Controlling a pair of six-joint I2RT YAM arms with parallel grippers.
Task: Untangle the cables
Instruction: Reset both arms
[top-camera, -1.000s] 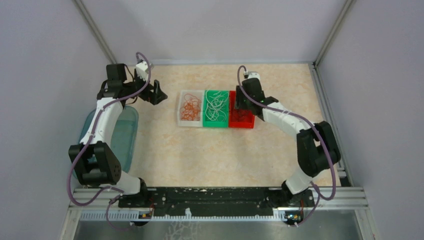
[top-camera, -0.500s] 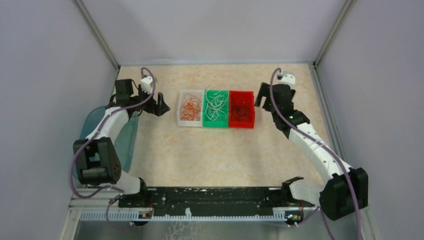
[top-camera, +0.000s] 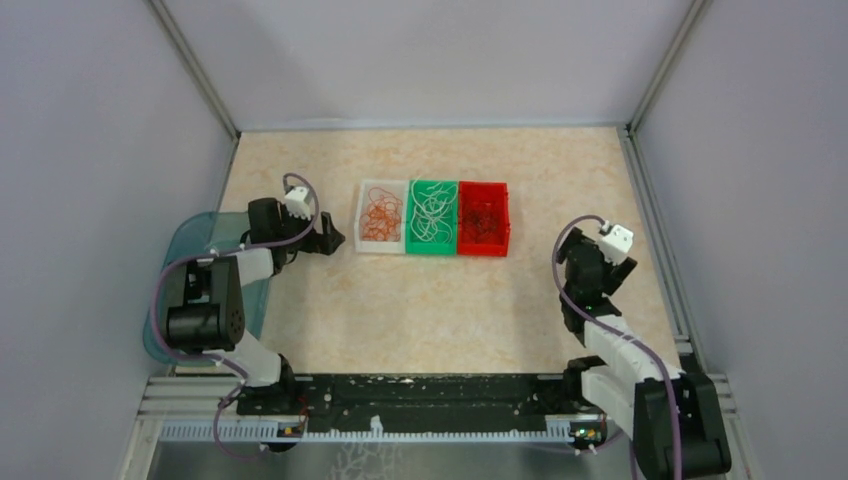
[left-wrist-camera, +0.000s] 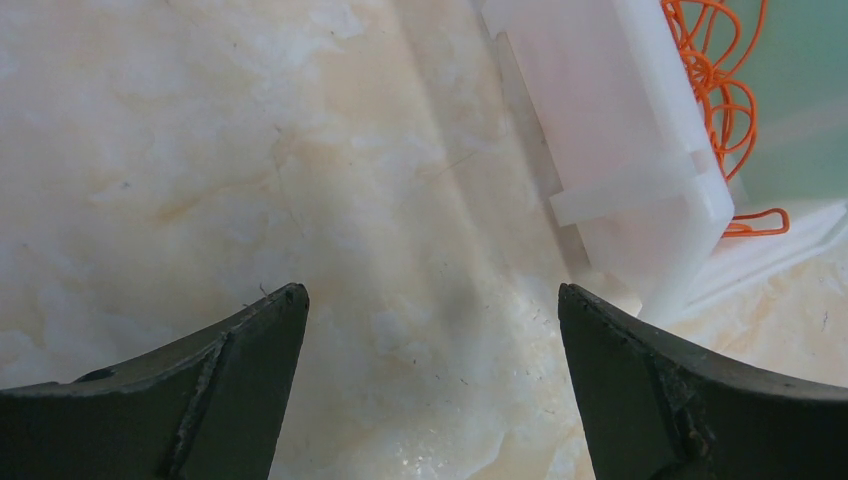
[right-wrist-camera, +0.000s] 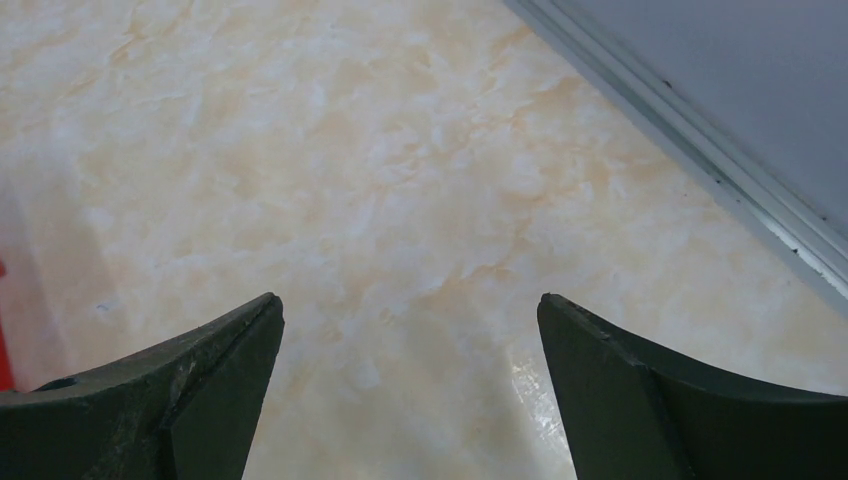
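- Toward the far edge of the table, about midway between its left and right edges, three small bins stand in a row, touching side by side.
- The white bin on the left holds the orange cables, curled in a loose heap.
- The green bin in the middle holds the white cables.
- The red bin on the right holds the black cables, a dark tangle.
- The left gripper sits low over the table just beside the white bin's left wall. Its jaws are spread wide with only bare table between them.
- In the left wrist view the orange loops lie inside the white bin, apart from the fingers.
- The right gripper is near the table's right edge, well apart from the bins. Its jaws are also spread wide, with nothing in them.
- The right wrist view shows bare table and the metal rail along that edge.
- A teal tub lies at the table's left edge, partly under the left arm.
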